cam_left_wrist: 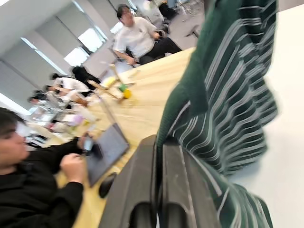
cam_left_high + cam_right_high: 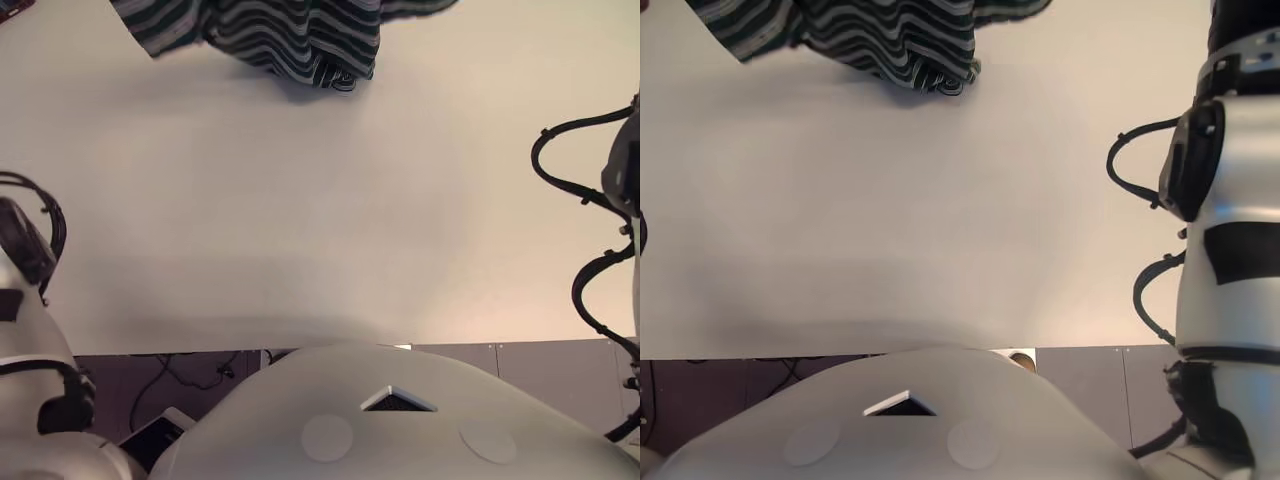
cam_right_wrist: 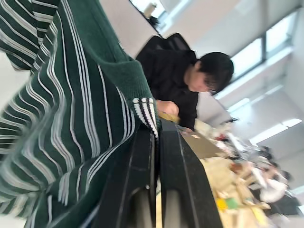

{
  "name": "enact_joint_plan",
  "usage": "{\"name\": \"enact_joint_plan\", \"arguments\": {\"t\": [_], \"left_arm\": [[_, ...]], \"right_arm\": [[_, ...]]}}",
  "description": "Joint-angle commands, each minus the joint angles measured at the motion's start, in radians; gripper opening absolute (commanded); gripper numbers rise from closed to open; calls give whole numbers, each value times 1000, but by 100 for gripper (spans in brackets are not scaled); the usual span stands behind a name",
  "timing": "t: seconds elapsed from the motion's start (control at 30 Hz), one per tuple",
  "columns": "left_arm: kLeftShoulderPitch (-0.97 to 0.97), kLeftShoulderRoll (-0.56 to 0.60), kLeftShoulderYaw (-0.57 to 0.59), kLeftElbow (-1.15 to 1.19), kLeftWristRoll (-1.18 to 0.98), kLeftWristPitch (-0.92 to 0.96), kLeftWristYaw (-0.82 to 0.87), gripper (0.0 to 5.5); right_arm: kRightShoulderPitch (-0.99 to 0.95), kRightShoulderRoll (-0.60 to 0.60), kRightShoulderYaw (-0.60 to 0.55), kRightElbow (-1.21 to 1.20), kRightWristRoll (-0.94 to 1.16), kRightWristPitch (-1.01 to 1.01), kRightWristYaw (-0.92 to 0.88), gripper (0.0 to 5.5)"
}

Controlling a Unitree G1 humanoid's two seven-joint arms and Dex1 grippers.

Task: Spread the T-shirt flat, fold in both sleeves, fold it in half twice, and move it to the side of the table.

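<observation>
Left end effector (image 1: 160, 142) / right end effector (image 3: 157, 135): clamped onto T-shirt (image 2: 280, 35) | upper part cropped

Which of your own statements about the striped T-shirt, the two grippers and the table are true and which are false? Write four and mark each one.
1. The T-shirt is dark green with pale stripes. True.
2. The T-shirt lies spread flat in the middle of the table. False: it is bunched up at the far part of the table, and the middle is bare.
3. The left gripper is shut on the T-shirt's cloth. True.
4. The right gripper is open and holds nothing. False: its fingers are closed on an edge of the T-shirt.
</observation>
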Motion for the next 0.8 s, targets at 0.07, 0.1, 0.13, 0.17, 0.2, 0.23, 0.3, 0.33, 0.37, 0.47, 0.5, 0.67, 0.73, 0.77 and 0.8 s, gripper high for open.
{"name": "enact_joint_plan", "arguments": {"t": [0.07, 0.1, 0.13, 0.17, 0.2, 0.23, 0.3, 0.33, 0.37, 0.47, 0.5, 0.67, 0.73, 0.77, 0.8], "left_arm": [[576, 237, 275, -915, -273, 533, -171, 0], [645, 232, 282, -980, -298, 570, -175, 0], [714, 228, 284, -1036, -310, 594, -179, 0], [811, 225, 272, -1095, -290, 590, -192, 0], [899, 227, 248, -1139, -257, 570, -202, 0], [966, 229, 223, -1170, -226, 552, -203, 0], [1060, 230, 149, -1205, -163, 506, -180, 0], [1102, 233, 93, -1214, -128, 486, -156, 0], [1145, 238, 42, -1219, -89, 464, -132, 0], [1293, 250, -127, -1200, 37, 413, -32, 0], [1326, 242, -178, -1182, 68, 404, 6, 0], [1457, 247, -247, -1154, 136, 386, 118, 71], [1523, 246, -143, -1187, 72, 385, 91, 71], [1511, 207, -39, -1188, -13, 401, 68, 71], [1472, 164, 62, -1179, -111, 426, 50, 71]], "right_arm": [[509, -412, 86, -905, 361, 524, 483, 3], [592, -482, 128, -988, 396, 536, 491, 3], [669, -545, 159, -1055, 422, 543, 494, 3], [745, -602, 189, -1114, 442, 550, 494, 3], [814, -644, 213, -1162, 448, 548, 494, 3], [868, -668, 228, -1199, 448, 551, 494, 3], [971, -669, 252, -1240, 383, 531, 494, 3], [1039, -662, 272, -1255, 330, 512, 494, 3], [1101, -659, 290, -1272, 289, 503, 492, 3], [1272, -656, 360, -1289, 148, 467, 408, 3], [1310, -648, 371, -1301, 119, 475, 378, 3], [1386, -655, 327, -1393, 128, 546, 319, 56], [1387, -679, 282, -1396, 196, 576, 353, 77], [1359, -670, 254, -1388, 255, 613, 371, 77], [1316, -653, 225, -1376, 318, 658, 387, 77]]}}
